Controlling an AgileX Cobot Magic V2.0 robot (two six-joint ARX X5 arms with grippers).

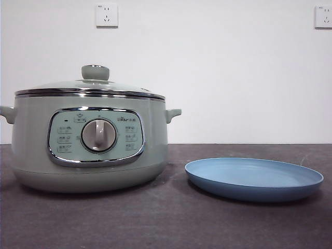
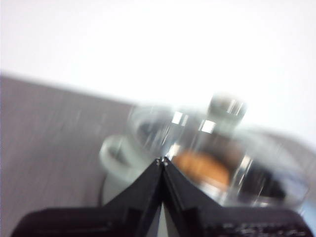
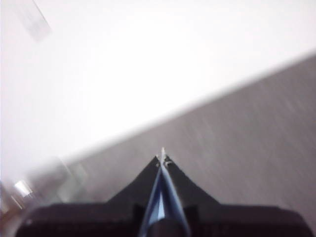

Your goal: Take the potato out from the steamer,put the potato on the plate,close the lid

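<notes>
The sage-green steamer [image 1: 88,140] stands at the left of the table with the glass lid [image 1: 91,85] resting on it, knob [image 1: 95,72] on top. In the blurred left wrist view the steamer [image 2: 123,163] lies just beyond my left gripper [image 2: 163,160], whose jaws are shut with nothing in them; the orange-brown potato [image 2: 202,168] shows through the lid [image 2: 212,148]. The light-blue plate [image 1: 254,179] lies bare to the right of the steamer. My right gripper [image 3: 162,159] is shut and holds nothing, above the grey table. Neither arm shows in the front view.
Behind the grey-brown table [image 1: 171,223] is a white wall with two sockets [image 1: 106,15]. The steamer's front panel has a chrome-framed dial [image 1: 98,136]. Small side handles [image 1: 173,113] stick out from the pot.
</notes>
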